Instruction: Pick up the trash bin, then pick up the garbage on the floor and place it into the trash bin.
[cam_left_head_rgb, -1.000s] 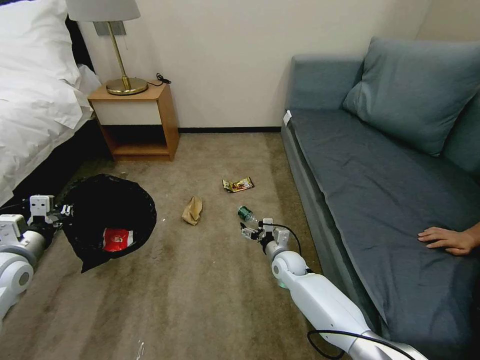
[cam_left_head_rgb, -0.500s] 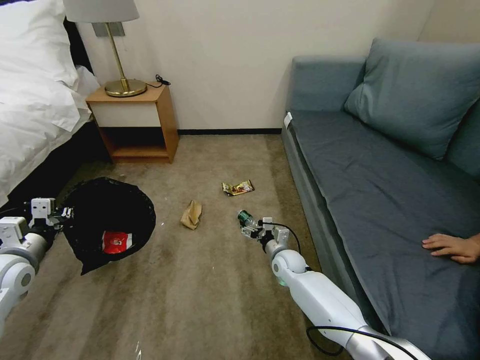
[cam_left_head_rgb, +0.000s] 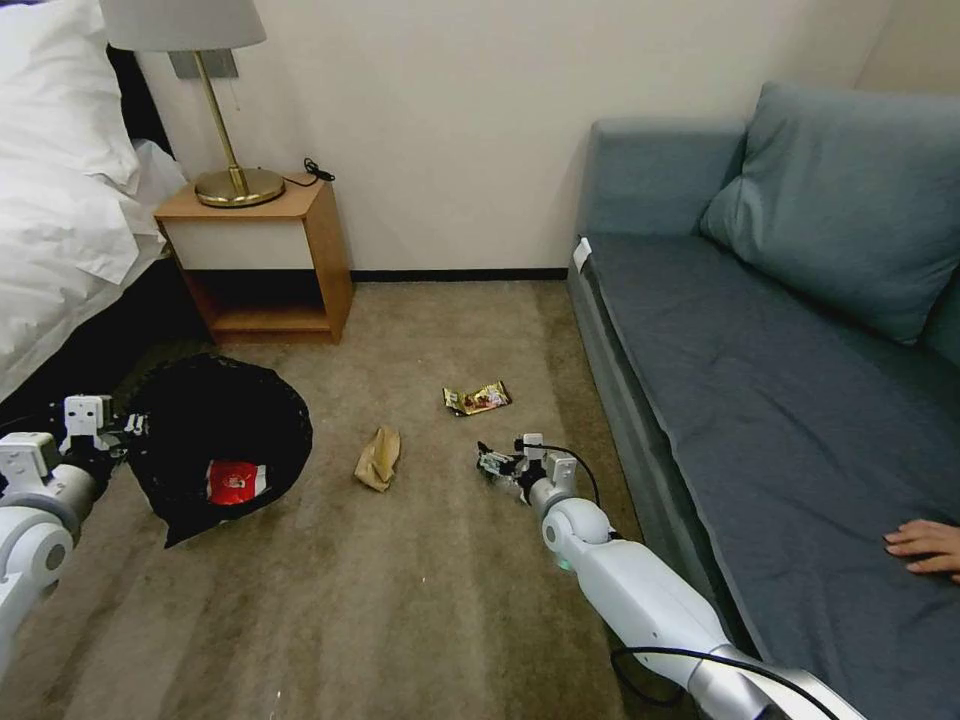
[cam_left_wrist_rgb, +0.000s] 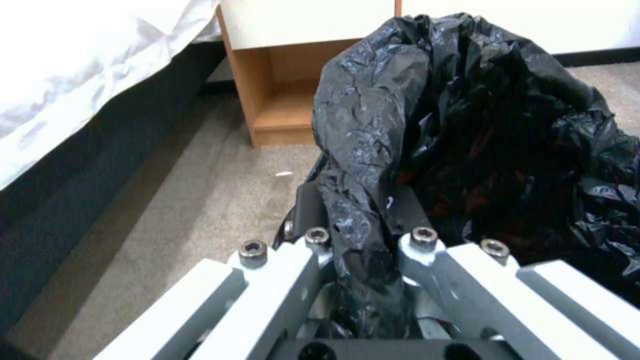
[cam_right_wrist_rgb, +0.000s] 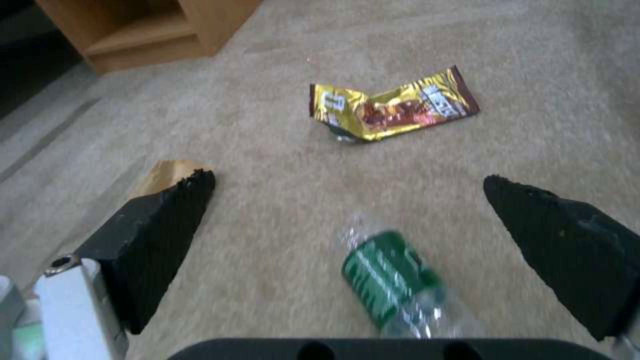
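Black bag rim: your left gripper (cam_left_wrist_rgb: 360, 240) pinched it, holding the trash bin (cam_left_head_rgb: 215, 445) at nine o'clock, red-and-white packet (cam_left_head_rgb: 235, 480) inside.
Brown paper bag (cam_left_head_rgb: 378, 458): on the carpet (cam_left_head_rgb: 400, 600), centre.
Gold wrapper (cam_left_head_rgb: 477, 397): twelve o'clock of your right gripper (cam_right_wrist_rgb: 347, 210).
Bottle (cam_right_wrist_rgb: 393, 287): lay between its wide-spread fingers (cam_right_wrist_rgb: 160, 235).

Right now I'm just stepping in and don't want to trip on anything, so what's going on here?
The left gripper holds the trash bin by its black bag; a red packet is inside. The open right gripper is low over the bottle. A paper bag and snack wrapper lie on the carpet.
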